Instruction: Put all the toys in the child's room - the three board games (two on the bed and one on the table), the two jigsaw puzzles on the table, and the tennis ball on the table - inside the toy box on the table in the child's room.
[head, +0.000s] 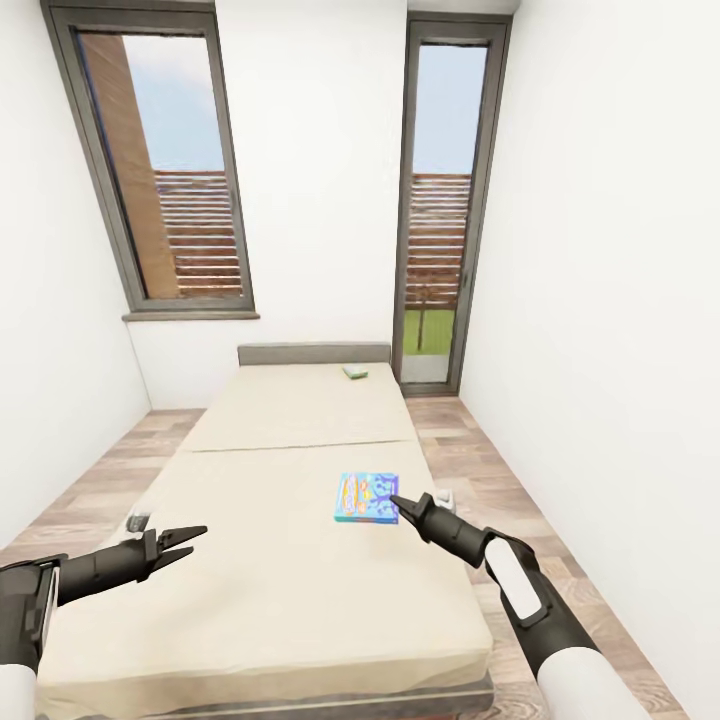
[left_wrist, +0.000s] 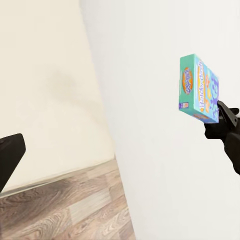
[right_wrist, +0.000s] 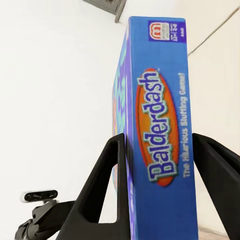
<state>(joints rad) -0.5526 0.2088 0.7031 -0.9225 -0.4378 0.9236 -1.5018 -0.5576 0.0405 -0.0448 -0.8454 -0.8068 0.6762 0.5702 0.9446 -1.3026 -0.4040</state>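
The right gripper (head: 398, 503) is at the right edge of the blue Balderdash board game (head: 366, 498), which is over the bed (head: 280, 470), on the near half toward the robot's right. In the right wrist view the two black fingers (right_wrist: 107, 185) stand on either side of the box's (right_wrist: 155, 130) printed spine; the grip holds the box between them. In the left wrist view the same box (left_wrist: 198, 89) appears edge-on against the white wall, with the right gripper (left_wrist: 224, 116) at its side. The left gripper (head: 190, 540) hovers over the near left part of the mattress, its fingers slightly parted and holding nothing. A second board game (head: 355, 372), small and green-white, lies flat near the headboard (head: 313, 353) on the far half. Two tall windows (head: 165, 160) stand behind the bed, and wood-plank floor (head: 470, 470) runs along both sides.
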